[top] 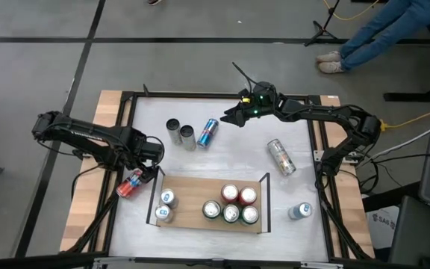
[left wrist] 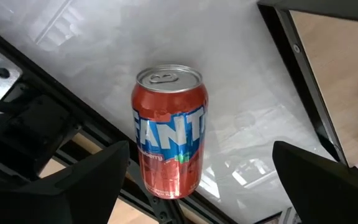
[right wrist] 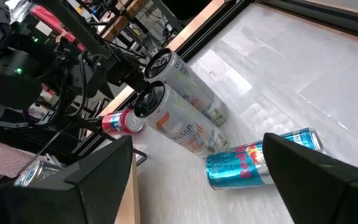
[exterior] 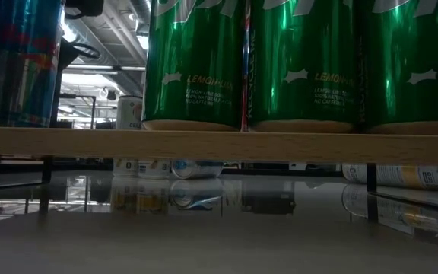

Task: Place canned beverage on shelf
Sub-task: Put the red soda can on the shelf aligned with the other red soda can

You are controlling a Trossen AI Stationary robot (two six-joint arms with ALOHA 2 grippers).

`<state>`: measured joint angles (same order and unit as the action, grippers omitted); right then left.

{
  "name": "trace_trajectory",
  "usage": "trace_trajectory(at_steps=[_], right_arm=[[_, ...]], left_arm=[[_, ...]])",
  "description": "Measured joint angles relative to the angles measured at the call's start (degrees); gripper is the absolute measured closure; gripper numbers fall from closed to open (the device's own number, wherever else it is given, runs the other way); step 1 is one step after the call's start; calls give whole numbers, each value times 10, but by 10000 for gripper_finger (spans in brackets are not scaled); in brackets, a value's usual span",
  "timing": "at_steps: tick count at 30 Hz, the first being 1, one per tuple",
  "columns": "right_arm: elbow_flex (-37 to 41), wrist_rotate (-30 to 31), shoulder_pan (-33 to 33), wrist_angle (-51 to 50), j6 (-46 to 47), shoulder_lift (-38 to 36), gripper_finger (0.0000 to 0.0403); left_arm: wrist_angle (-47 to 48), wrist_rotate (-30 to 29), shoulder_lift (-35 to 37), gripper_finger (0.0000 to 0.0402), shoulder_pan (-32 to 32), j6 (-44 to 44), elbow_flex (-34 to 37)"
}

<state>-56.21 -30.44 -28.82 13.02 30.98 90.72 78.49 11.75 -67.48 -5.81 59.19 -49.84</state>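
Left wrist view shows your target best: the Fanta can (left wrist: 169, 130) sits between the two dark fingers (left wrist: 86, 186) of the left gripper (top: 142, 176), which stand spread wide with clear gaps on both sides, nothing pinched yet. High view puts that can (top: 130, 184) at the left edge of the white tabletop (top: 234, 149), lying on its side right by the black frame, just left of the shelf (top: 192, 205).

To do this step well, centre the can between the fingers before closing, since the right-hand gap looks bigger than the left in the wrist pic. Grab mid-body, not near the rim, so it won't pivot out. My guess is it can roll when nudged, so come in square & close slowly. Watch the frame bar next to it; a finger could catch there.

Once held, you'll need to stand it upright on the wooden board. Free room looks to be mid-left, between the two pale cans (top: 166, 205) at the left rail and the red and green cluster (top: 234, 205) on the right. Clear the black end rail (top: 156, 199) on the way in.

Right gripper (top: 230, 113) waits at the far side, also spread open w/ nothing in it, pointing toward the Red Bull can (right wrist: 260, 163) and two slim silver cans (right wrist: 179, 109). Leave it there.
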Motion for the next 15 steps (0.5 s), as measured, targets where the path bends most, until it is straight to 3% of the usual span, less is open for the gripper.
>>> trace_trajectory(at_steps=[15], right_arm=[[0, 0, 0, 0, 0, 0, 56]], left_arm=[[7, 38, -1, 14, 100, -4, 3]])
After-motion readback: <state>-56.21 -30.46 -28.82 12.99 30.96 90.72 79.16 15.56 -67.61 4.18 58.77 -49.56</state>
